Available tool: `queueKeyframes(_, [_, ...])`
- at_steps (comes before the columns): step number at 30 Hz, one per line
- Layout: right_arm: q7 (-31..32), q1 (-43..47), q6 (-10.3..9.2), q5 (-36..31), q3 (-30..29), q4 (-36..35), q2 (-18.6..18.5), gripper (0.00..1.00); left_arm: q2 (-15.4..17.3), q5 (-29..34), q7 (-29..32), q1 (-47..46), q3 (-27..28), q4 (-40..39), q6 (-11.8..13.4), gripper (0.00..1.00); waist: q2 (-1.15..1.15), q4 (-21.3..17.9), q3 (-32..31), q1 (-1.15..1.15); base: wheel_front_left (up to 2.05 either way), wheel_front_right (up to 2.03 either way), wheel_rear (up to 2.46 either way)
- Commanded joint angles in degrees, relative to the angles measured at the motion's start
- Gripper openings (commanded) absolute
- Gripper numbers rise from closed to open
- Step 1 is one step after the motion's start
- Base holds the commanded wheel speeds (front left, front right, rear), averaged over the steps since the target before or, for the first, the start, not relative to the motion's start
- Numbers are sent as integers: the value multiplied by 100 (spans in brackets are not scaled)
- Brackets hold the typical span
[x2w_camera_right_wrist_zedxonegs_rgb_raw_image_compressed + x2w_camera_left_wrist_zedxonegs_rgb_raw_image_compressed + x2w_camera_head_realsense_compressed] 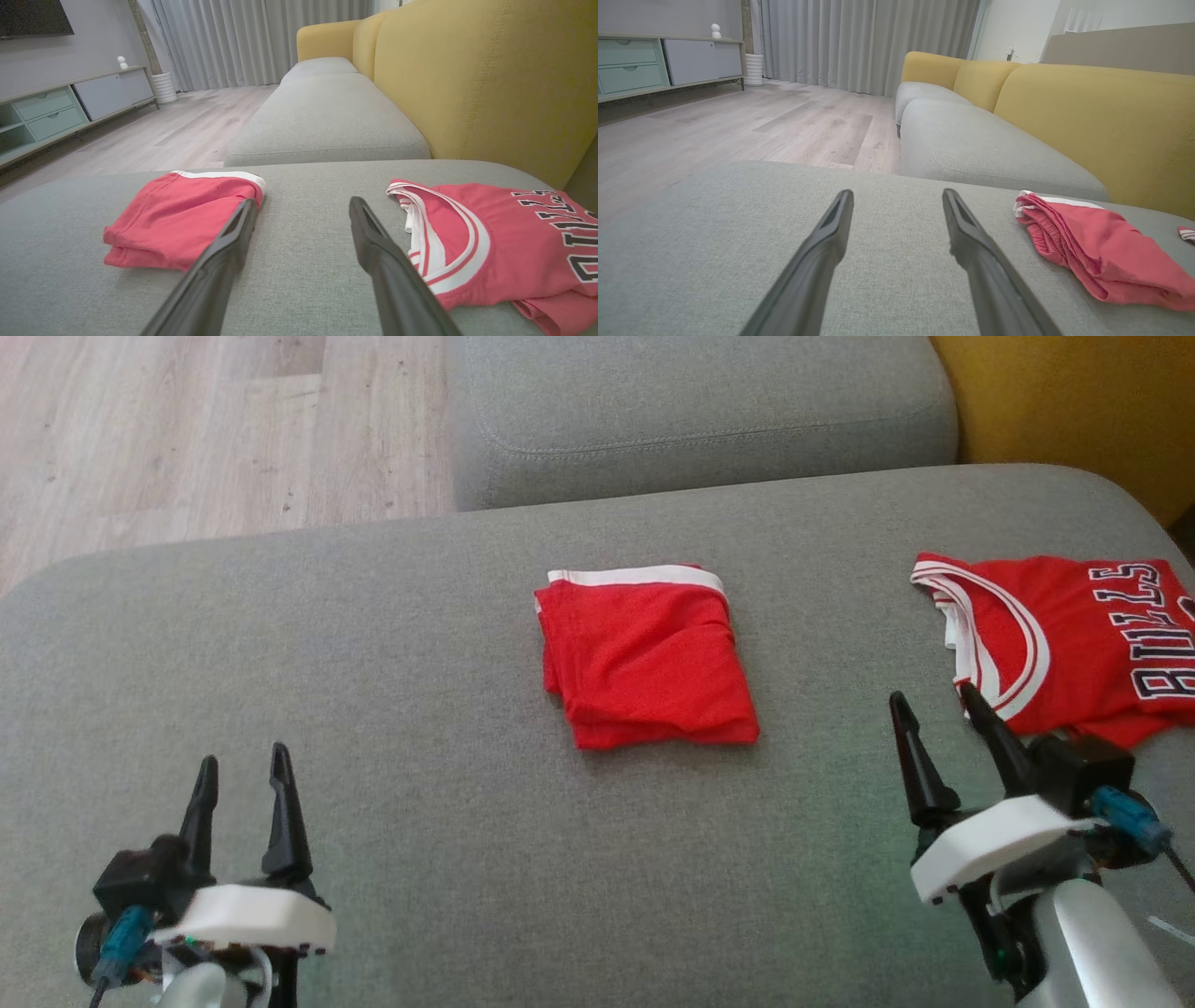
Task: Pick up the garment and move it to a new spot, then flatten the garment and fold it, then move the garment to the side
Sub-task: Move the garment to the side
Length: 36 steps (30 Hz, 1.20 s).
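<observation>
A red garment (644, 658) with a white band lies folded into a small rectangle at the middle of the grey cushion (373, 644). A red jersey (1074, 635) with white trim and black letters lies loosely folded at the right. My left gripper (243, 756) stands open at the lower left, well clear of both. My right gripper (934, 693) is open too, its fingertips just at the jersey's near left edge. In the right wrist view, my right gripper (303, 199) points between the folded garment (182, 214) and the jersey (504, 233). From the left wrist, my left gripper (897, 191) has the folded garment (1101, 247) to its right.
A second grey seat cushion (700, 420) adjoins at the back. The yellow backrest (1074, 401) rises at the far right. Wooden floor (187, 429) lies beyond the cushion's left and far edge. A low cabinet (668, 60) and curtains (859, 42) stand across the room.
</observation>
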Motion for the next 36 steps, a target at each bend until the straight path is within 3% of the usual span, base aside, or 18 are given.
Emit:
queueKeyframes(1, [43, -90, 39, -53, 80, -240, 31, 100, 167, -29, -8, -184, 248, -164, 31, 100, 0, 12, 3, 0, 0, 0, 0])
queueKeyframes(17, [206, -46, 39, -18, -18, -384, 122, 100, 206, -53, 41, -251, 148, -257, 48, 100, 0, 180, 66, 0, 0, 0, 0])
queueKeyframes(24, [1028, -804, 39, 181, -81, -347, 353, 100, 209, -26, 8, -499, 79, -425, 21, 100, 0, 385, 525, 0, 0, 0, 0])
queueKeyframes(29, [1968, -1843, 39, 267, -174, 161, 527, 100, 173, 33, -37, -735, -22, -490, -19, 100, 0, 654, 925, 0, 0, 0, 0])
queueKeyframes(36, [2640, -2904, 39, 505, -428, 1485, 579, 100, 98, 89, -125, -1041, -137, -442, -111, 100, 0, 1067, 1373, 0, 0, 0, 0])
